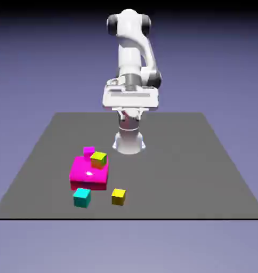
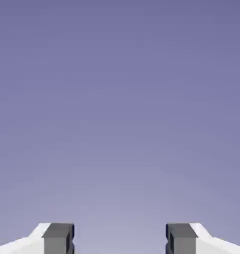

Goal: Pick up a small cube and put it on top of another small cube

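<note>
1. Nearest the camera, the yellow cube [image 1: 118, 196] is seen on the table [image 1: 206, 170], just beside the teal cube [image 1: 82, 197] but apart from it.
2. The gripper [image 2: 120, 238] is held high near the base, its fingers spread with nothing between them.
3. The approach is judged not yet begun; a descent over the yellow cube is called for next.
</note>
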Available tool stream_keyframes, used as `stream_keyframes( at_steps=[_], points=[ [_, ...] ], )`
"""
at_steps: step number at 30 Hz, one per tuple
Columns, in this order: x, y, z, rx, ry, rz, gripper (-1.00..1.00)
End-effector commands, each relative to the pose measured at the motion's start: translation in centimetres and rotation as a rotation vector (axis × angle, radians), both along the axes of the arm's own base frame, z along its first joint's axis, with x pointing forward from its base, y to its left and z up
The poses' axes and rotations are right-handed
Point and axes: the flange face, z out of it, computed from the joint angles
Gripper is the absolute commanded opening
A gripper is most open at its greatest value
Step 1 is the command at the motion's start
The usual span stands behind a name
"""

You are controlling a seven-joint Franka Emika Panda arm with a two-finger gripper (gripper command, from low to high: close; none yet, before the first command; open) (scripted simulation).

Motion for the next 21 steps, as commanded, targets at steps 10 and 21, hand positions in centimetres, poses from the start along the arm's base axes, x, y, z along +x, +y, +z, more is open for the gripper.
stream_keyframes(
  at_steps=[10,21],
  points=[
    [4.2,-2.2,-11.9,0.049,0.347,-0.128,0.0],
    [4.5,-4.4,-25.4,0.096,0.691,-0.267,0.0]
  ],
)
